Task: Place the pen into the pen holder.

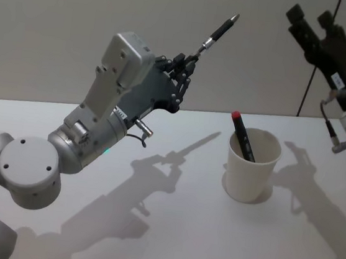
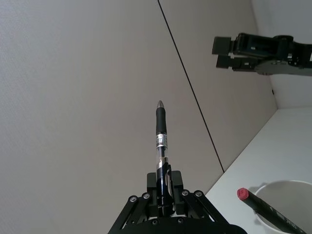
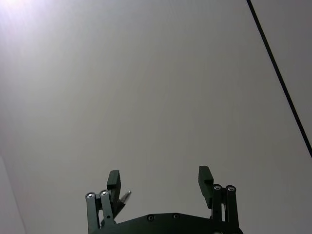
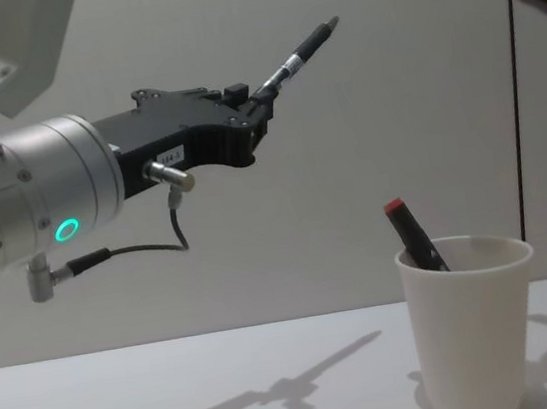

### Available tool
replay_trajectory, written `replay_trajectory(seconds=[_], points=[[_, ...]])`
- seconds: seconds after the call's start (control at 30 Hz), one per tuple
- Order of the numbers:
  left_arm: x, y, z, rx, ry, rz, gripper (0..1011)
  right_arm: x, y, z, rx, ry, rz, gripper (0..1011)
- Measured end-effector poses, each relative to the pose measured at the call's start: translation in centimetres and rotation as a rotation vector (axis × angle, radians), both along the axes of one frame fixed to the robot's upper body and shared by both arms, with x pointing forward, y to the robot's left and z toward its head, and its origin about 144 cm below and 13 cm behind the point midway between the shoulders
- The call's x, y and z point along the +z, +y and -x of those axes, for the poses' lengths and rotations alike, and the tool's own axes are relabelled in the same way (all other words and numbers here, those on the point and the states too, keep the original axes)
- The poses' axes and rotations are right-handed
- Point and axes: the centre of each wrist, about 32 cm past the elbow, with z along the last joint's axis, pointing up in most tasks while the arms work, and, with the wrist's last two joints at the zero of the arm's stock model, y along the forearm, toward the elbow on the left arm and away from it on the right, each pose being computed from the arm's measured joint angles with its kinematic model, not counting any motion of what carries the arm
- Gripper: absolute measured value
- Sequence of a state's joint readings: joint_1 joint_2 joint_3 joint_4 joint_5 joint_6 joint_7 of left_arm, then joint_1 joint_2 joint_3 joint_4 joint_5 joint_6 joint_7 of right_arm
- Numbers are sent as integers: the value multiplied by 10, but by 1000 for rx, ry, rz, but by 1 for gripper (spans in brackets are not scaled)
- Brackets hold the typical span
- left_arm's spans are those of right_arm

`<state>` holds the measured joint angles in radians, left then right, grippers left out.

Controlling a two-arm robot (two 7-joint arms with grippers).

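Reaches forward and up with the left arm, bent at the elbow, aiming the left gripper (image 1: 190, 63) up and to the right, well above the tabletop. Pinches the pen (image 1: 220, 30) by its lower end between closed fingers, tip upward, in line with the wrist. Holds the right arm high on the right side, with the right gripper (image 1: 311, 17) aimed upward, fingers (image 3: 113, 179) spread apart around nothing.

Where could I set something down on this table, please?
The table is bare between the left arm's base and the pen holder, and in front of it. Crowded: a red-capped marker inside; left gripper holding the pen aloft; right gripper raised.
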<state>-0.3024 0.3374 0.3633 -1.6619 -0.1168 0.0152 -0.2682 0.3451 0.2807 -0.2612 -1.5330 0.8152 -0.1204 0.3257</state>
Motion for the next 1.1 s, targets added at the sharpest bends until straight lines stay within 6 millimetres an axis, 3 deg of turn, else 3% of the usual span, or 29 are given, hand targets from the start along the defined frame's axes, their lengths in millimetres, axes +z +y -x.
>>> replay_trajectory(seconds=[0.43, 1.1], points=[[0, -2, -1, -5, 1, -1, 178, -8, 17, 10, 10, 176, -78, 1001], [0, -2, -1, -6, 1, -2, 178, -3, 51, 18, 170, 437, -304, 1002]])
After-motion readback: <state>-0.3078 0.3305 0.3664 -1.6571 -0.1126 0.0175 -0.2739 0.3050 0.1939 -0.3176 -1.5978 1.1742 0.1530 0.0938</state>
